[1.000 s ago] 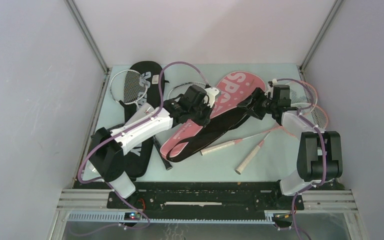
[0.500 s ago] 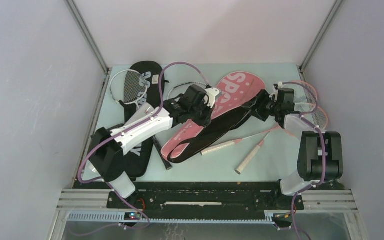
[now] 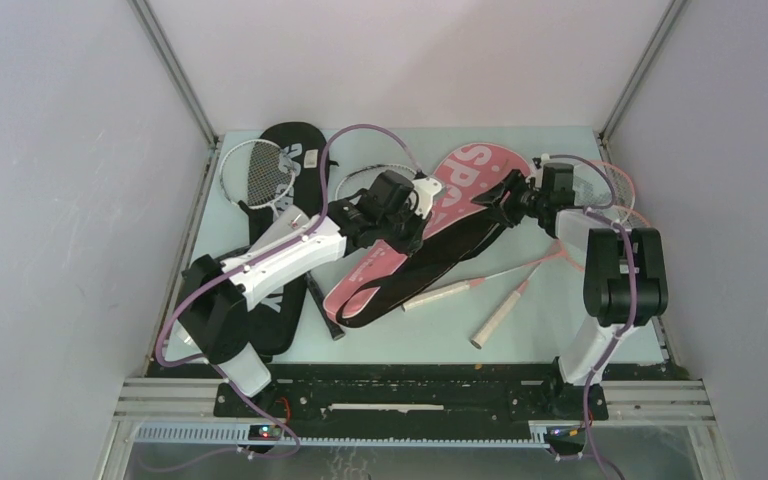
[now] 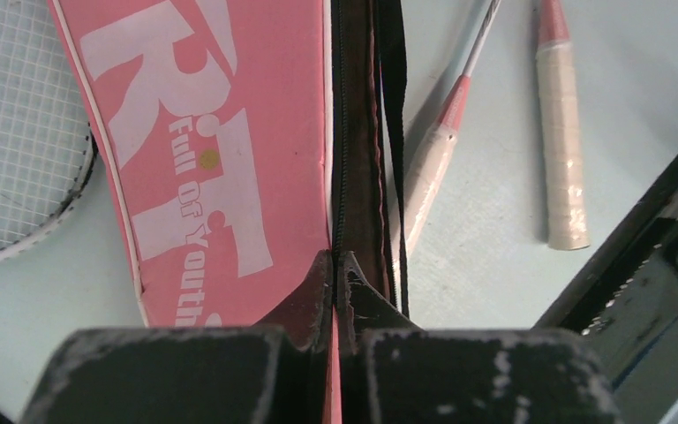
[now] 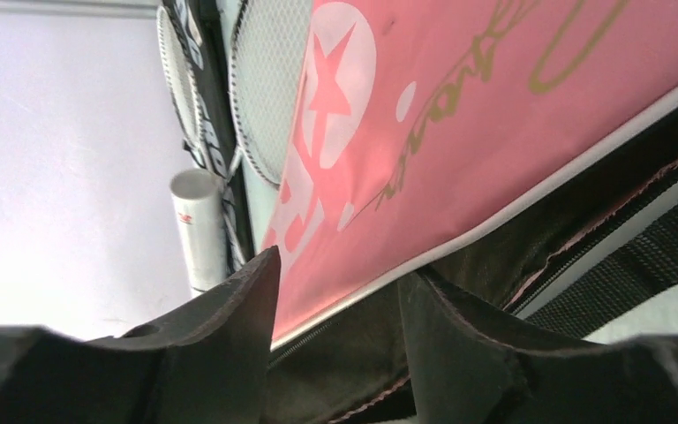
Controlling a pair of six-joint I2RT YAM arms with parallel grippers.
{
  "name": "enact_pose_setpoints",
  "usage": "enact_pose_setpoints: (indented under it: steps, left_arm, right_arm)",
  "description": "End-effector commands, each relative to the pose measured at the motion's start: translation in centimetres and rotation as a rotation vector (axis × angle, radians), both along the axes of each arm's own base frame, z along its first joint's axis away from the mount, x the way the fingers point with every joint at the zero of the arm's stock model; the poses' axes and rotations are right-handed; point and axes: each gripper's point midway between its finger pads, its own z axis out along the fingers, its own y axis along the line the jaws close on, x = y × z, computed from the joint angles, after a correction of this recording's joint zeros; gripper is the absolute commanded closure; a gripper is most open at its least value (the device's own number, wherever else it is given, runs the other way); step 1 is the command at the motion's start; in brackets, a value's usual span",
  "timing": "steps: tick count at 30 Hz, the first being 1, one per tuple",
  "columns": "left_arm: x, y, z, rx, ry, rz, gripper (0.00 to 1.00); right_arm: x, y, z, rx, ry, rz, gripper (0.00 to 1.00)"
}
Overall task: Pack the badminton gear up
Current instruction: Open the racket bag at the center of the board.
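My left claw (image 4: 335,269) is clenched on the zip edge of the pink cover (image 4: 221,132). My right claw (image 5: 335,283) straddles its far rim; whether it grips, I cannot tell. The cover lies mid-table, racket handles (image 4: 561,132) just beside its open edge, bare tabletop (image 3: 550,320) beyond them.

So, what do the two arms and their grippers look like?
The left arm and right arm have white shells, black joints and loose purple cables. The left gripper and right gripper have black wedge-shaped fingers; the left ones show pale scuffs.
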Motion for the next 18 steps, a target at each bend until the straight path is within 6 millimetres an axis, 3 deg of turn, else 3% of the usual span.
enact_pose_setpoints:
  steps: [1, 4, 6, 9, 10, 12, 18]
  left_arm:
    - [0.3, 0.3, 1.1, 0.034, -0.147, -0.069, 1.00]
    - [0.6, 0.8, 0.9, 0.066, -0.184, -0.083, 1.00]
    - [0.7, 0.9, 1.1, 0.077, -0.203, -0.094, 1.00]
    - [1.0, 0.6, 1.9, 0.088, -0.229, -0.116, 0.95]
    - [1.1, 0.5, 2.3, 0.095, -0.236, -0.118, 0.81]
    - [1.4, 0.3, 3.2, 0.106, -0.252, -0.121, 0.62]
    - [2.2, -0.3, 5.6, 0.114, -0.315, -0.092, 0.17]
  right_arm:
    - [2.1, 1.1, 2.4, 0.094, -0.041, 0.016, 0.52]
    - [1.7, 2.2, 2.5, 0.102, -0.021, 0.026, 0.86]
    - [1.3, 2.6, 2.9, 0.111, -0.003, 0.027, 1.00]
    - [0.5, 3.6, 4.5, 0.135, -0.013, 0.039, 1.00]
    - [0.2, 4.0, 5.2, 0.146, -0.022, 0.045, 1.00]
    - [-0.3, 4.7, 6.4, 0.167, -0.033, 0.055, 1.00]
    - [-1.9, 5.7, 9.2, 0.221, -0.060, 0.060, 1.00]
